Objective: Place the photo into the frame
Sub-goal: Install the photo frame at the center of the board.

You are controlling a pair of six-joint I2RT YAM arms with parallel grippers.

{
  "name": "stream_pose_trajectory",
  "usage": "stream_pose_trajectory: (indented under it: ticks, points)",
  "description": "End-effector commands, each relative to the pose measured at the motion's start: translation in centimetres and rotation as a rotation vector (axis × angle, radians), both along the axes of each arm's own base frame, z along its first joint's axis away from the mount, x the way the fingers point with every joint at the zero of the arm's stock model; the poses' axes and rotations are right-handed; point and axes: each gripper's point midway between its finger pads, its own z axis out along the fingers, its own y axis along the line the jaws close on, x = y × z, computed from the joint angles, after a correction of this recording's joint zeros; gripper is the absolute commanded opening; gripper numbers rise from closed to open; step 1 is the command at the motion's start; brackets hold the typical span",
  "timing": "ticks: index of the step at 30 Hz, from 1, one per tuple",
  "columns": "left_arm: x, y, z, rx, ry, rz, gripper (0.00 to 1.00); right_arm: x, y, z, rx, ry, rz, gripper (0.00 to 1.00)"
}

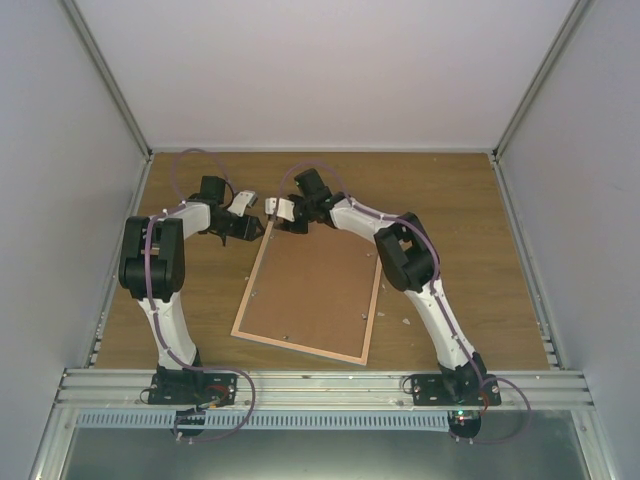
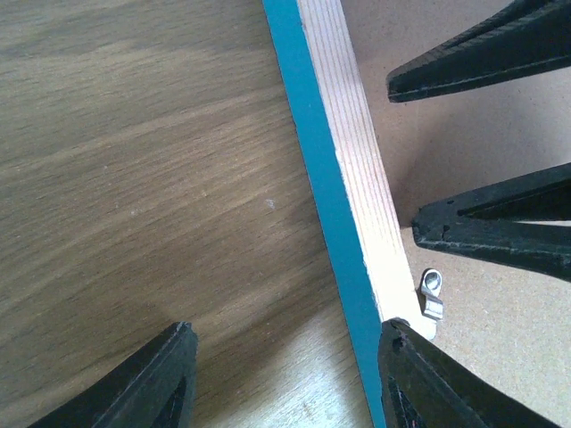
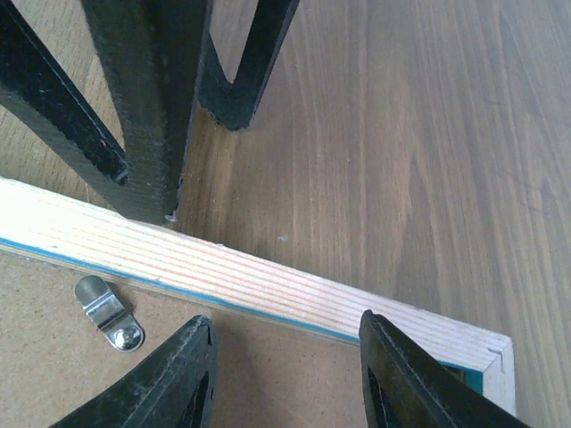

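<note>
The frame (image 1: 310,290) lies face down on the table, its brown backing board up and its far left corner between the two arms. Its light wood rail (image 2: 357,178) with the teal side (image 2: 312,160) runs through the left wrist view. My left gripper (image 2: 285,374) is open astride that rail, one finger (image 2: 428,383) on the wood, the other over bare table. My right gripper (image 3: 285,366) is open above the backing board just inside the far rail (image 3: 268,276), holding nothing. Both grippers (image 1: 258,225) (image 1: 290,222) stand close together. The photo is out of view.
A small metal turn clip (image 2: 432,294) (image 3: 107,312) sits on the backing board beside the rail. The right gripper's fingers (image 2: 500,223) reach into the left wrist view. White walls enclose the wooden table (image 1: 450,230) on three sides.
</note>
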Motion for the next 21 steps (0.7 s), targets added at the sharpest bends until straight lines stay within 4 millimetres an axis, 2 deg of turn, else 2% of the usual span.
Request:
stream_pose_trajectory:
  ticks: [1, 7, 12, 21]
  points:
    - [-0.3, -0.2, -1.2, -0.005, 0.019, -0.003, 0.58, -1.1, 0.9, -2.8, -0.057, -0.042, 0.059, 0.46]
    - [-0.2, -0.1, -1.2, -0.004, 0.019, 0.001, 0.58, -2.7, 2.0, -3.5, -0.107, -0.114, 0.148, 0.51]
    - [-0.3, 0.1, -1.4, 0.002, 0.026, 0.007, 0.58, -4.1, 1.9, -3.9, -0.147, -0.134, 0.223, 0.55]
    - [-0.4, 0.2, -1.7, 0.009, 0.038, 0.01, 0.58, -6.2, 1.3, -2.6, -0.148, -0.133, 0.317, 0.66]
